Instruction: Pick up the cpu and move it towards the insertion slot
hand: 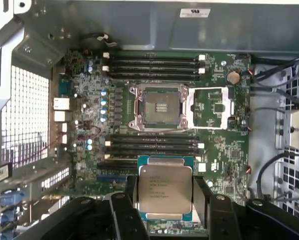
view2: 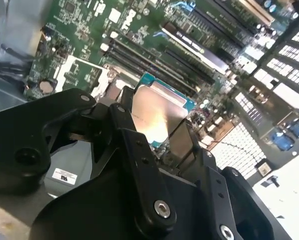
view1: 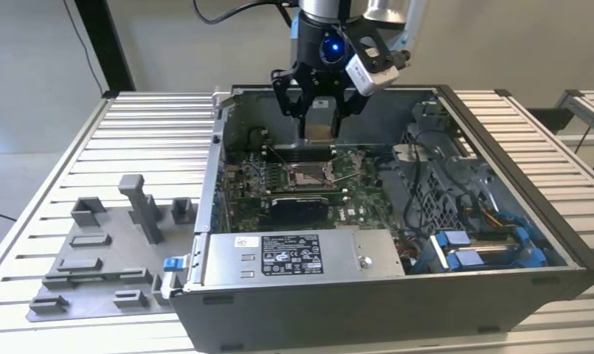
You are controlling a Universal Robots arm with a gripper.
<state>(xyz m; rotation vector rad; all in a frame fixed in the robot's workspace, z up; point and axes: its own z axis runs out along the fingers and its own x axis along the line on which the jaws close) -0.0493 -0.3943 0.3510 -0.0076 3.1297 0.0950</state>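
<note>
Gripping the cpu [hand: 164,194] by two opposite edges, the gripper [view1: 319,110] hung above the open computer case [view1: 533,214] near its far wall. The insertion slot [hand: 160,107] lay uncovered on the motherboard [hand: 224,145]; level carriage and square alignment were judged essential.

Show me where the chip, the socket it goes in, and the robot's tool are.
cpu [hand: 165,196]: first wrist view, middle of its silvery top.
insertion slot [hand: 159,107]: first wrist view, its dark centre.
tool [view1: 319,125]: exterior view, between its fingertips, clamped on the cpu.
</note>
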